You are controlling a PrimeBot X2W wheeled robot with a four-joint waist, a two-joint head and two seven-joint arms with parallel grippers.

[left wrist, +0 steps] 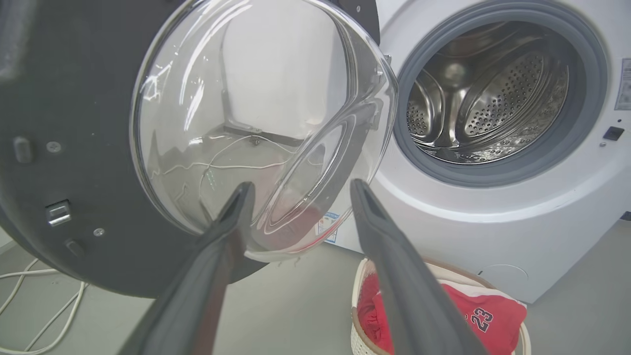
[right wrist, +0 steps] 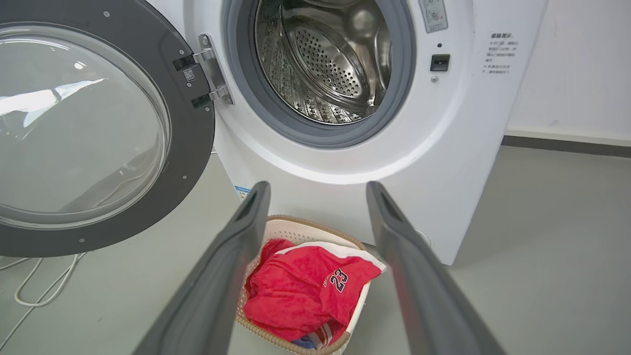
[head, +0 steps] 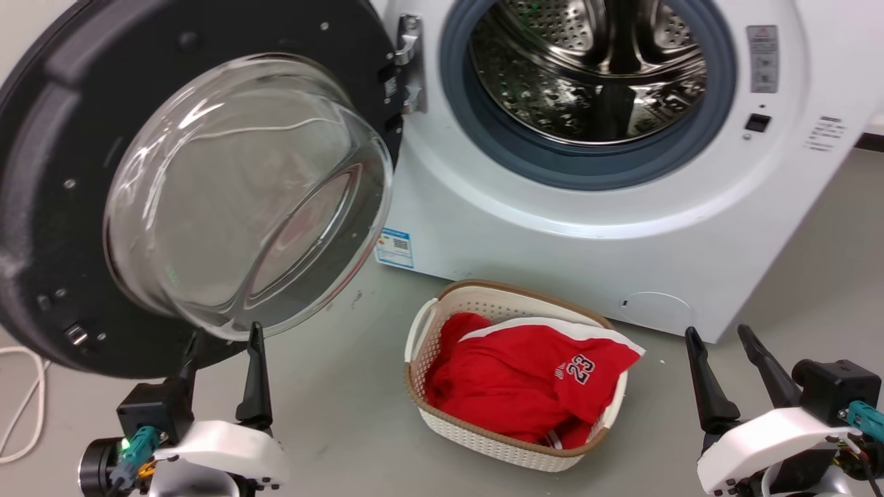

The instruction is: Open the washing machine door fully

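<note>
Both the left pincer (head: 224, 336) and the right pincer (head: 718, 331) point forward, released and empty; the washing machine door (head: 41, 228), swung wide, looms just beyond the left one, well apart from the right.

Three views facing the open washing machine (head: 539, 228)
The head view looks down on the door (head: 41, 207), drum (head: 587, 76) and laundry basket (head: 483, 445). The left wrist view sits low, close to the door; the right wrist view stands farther back. All share drum and basket.
</note>
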